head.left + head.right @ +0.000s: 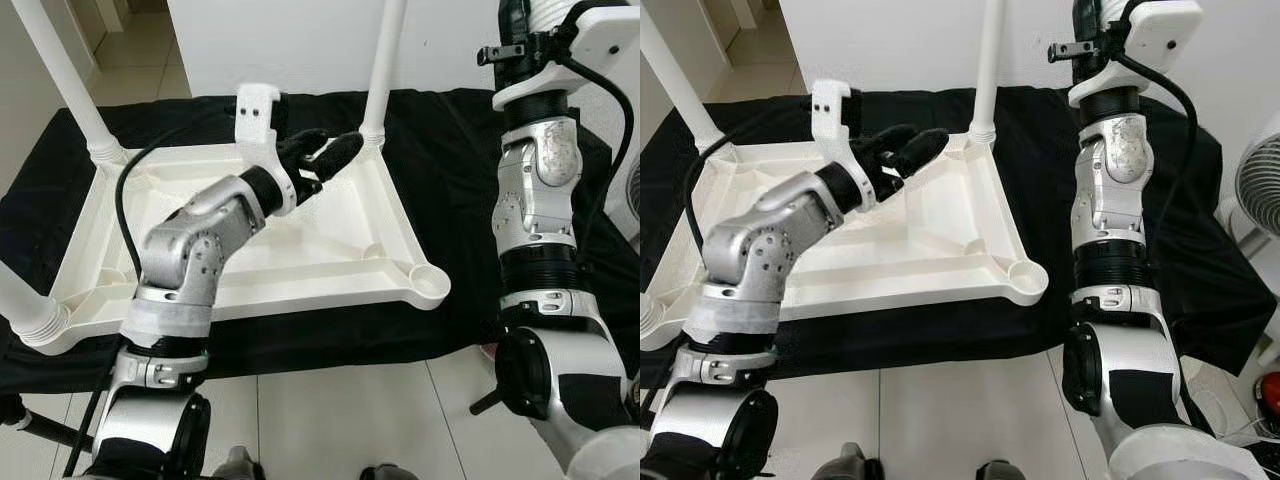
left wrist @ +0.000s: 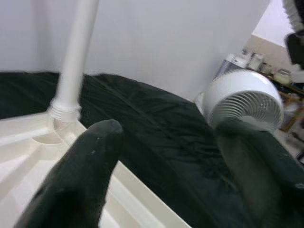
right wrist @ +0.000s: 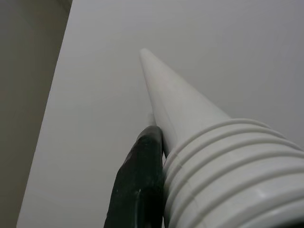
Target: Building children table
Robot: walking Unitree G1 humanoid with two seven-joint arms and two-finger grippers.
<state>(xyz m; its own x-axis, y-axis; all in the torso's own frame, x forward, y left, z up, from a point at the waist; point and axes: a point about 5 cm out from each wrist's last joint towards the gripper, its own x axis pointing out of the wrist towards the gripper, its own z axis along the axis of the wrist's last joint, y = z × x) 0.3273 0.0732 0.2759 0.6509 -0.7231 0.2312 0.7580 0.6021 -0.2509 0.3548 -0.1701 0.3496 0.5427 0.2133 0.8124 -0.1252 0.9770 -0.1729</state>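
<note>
A white plastic table top (image 1: 330,300) lies upside down on a black cloth (image 1: 450,150). White legs stand in its far left (image 1: 60,70), far right (image 1: 383,60) and near left (image 1: 25,305) corners. The near right corner socket (image 1: 430,281) holds nothing. My left gripper (image 1: 322,155) hovers open above the top's far right part, close to the far right leg (image 2: 76,52), its fingers (image 2: 80,171) spread wide. My right arm (image 1: 535,190) is raised at the right; its gripper (image 3: 159,130) is shut on a loose white leg (image 3: 190,118), whose threaded end is near the wrist.
A white fan (image 1: 1258,190) stands on the floor to the right of the cloth. A white wall (image 1: 300,40) rises just behind the table top. Pale tiled floor (image 1: 330,420) lies between me and the cloth's near edge.
</note>
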